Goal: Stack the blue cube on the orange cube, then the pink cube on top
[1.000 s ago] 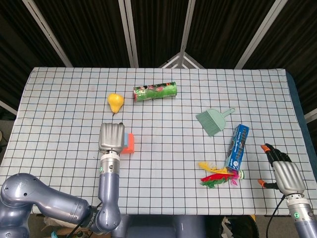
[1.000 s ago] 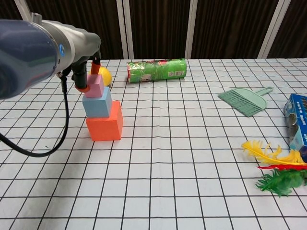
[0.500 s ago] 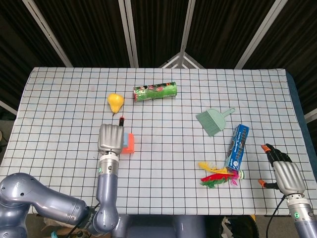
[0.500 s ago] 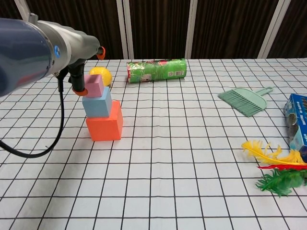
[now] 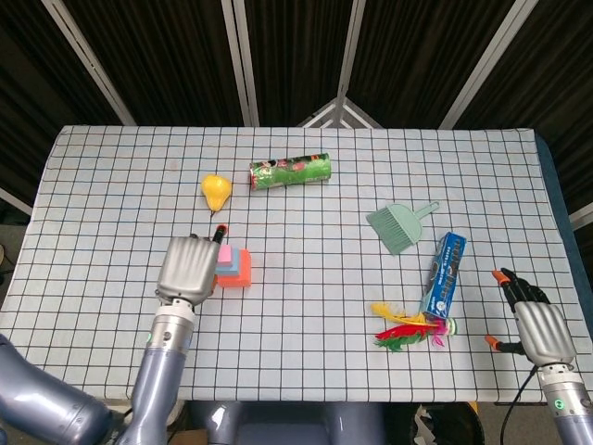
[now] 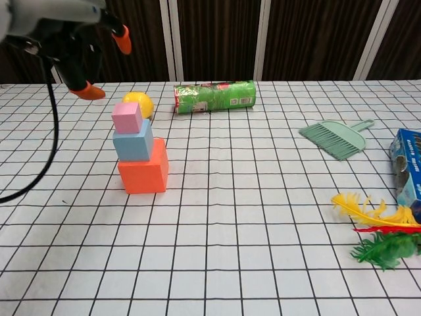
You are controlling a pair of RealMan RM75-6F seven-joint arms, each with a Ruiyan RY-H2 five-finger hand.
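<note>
Three cubes stand stacked near the table's [image 6: 263, 217] left side, about midway between its front and back edges: the orange cube [image 6: 143, 170] at the bottom, the blue cube [image 6: 133, 141] on it, and the pink cube [image 6: 127, 117] on top. In the chest view each cube sits a little off-centre toward the left on the one below, and the pink cube is turned slightly against the blue one.

The left hand [image 5: 190, 269] hangs just to the left of the stack and touches none of the cubes. Its fingers are apart and hold nothing; in the chest view two orange fingertips [image 6: 120, 39] show well separated, above and behind the pink cube.

The right hand [image 5: 535, 324] hovers above the table's front right corner, near the right edge. Its orange-tipped fingers are spread and nothing is in them.

Behind the stack, toward the back left, lies a yellow pear [image 5: 216, 191]. Right of it, near the back edge, a green can [image 5: 290, 171] lies on its side. A green brush [image 5: 397, 224] rests toward the right side. A blue box [image 5: 446, 273] lies between the brush and the right hand, with a feather toy [image 5: 408, 329] touching its front end.
</note>
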